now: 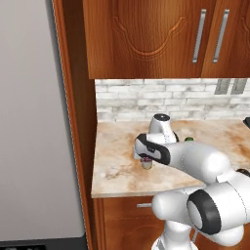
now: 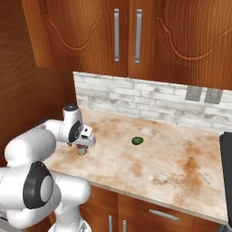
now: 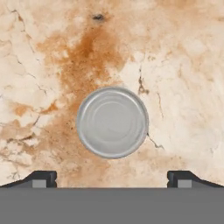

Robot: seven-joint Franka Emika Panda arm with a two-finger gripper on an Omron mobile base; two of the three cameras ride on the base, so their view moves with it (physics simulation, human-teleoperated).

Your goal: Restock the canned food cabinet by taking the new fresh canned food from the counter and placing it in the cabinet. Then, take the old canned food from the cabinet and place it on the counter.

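Fingers (image 3: 112, 179) spread wide, pointing down over can (image 3: 112, 122).

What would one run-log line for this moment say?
gripper: open, above can | small grey-topped metal can: upright, unheld | beige marbled stone counter: bears can

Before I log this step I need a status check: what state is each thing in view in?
can: upright on the counter, grey top up, not held.
gripper: jaws open, above the can, apart from it.
wall cabinet doors: closed.
small green object: lying on the counter, apart from the can.
drawers under the counter: closed.
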